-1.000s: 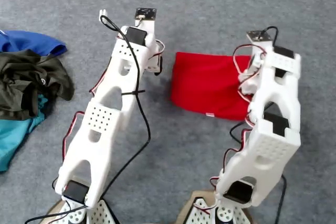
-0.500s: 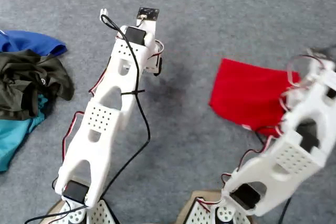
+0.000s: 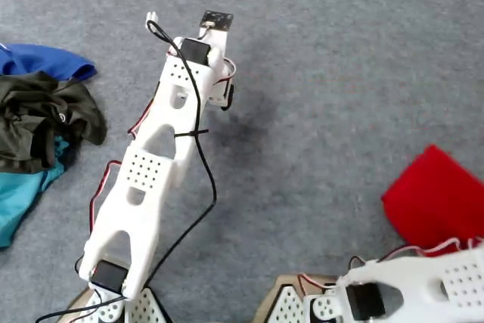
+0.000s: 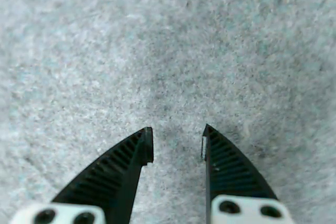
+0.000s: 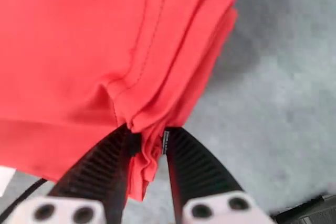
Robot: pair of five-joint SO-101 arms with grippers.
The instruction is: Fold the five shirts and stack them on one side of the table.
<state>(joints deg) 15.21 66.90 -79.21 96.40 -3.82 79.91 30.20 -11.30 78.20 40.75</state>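
Right tool: clenched on the red shirt. The fingers pinch a bunched hem edge, with several folded layers stacked in the bite. The rest of the shirt spreads out ahead of the tips. One folded edge runs off to one side of the tool, with grey counter past it. I can't tell whether the shirt sits flat on the counter or is partly lifted.

From the high view, the red shirt is a compact folded block at the counter's right edge, just ahead of the right arm, which lies low along the near edge.

Left tool: released, jaws parted, nothing between them. There is bare counter under and ahead of the tips, and I can't tell whether they touch it. The left arm is stretched out over mid-counter.

The other shirts are unfolded in a heap well to the left of the left tool, at the counter's left edge:
- blue shirt at the far end of the heap
- dark olive shirt crumpled in the middle, overlapping the other two
- teal shirt at the near end

The red shirt is well apart from the left tool, on its right, with open counter between them.
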